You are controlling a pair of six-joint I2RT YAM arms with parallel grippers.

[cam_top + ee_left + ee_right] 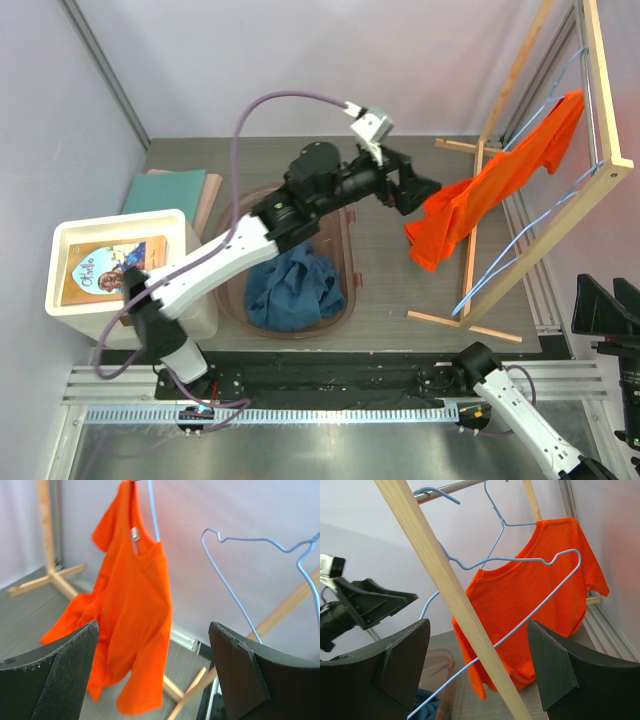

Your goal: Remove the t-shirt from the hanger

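**Orange t-shirt on the rack, both tools apart**

A grey surface (380, 290) sits between pale walls (300, 60). One wooden rack (610, 100) stands at its right, carrying two blue hangers (520, 559): one bare, one holding the single t-shirt (480, 200). One tub (345, 250) holds one blue cloth (295, 285), beside one white box (70, 300). The left tool (425, 195), near the t-shirt, has its jaws apart and grips nothing. The right tool (477, 625) is likewise apart.

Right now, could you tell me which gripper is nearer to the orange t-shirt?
Left. The left gripper hovers open just beside the t-shirt; the right gripper sits farther off, with the wooden post between.
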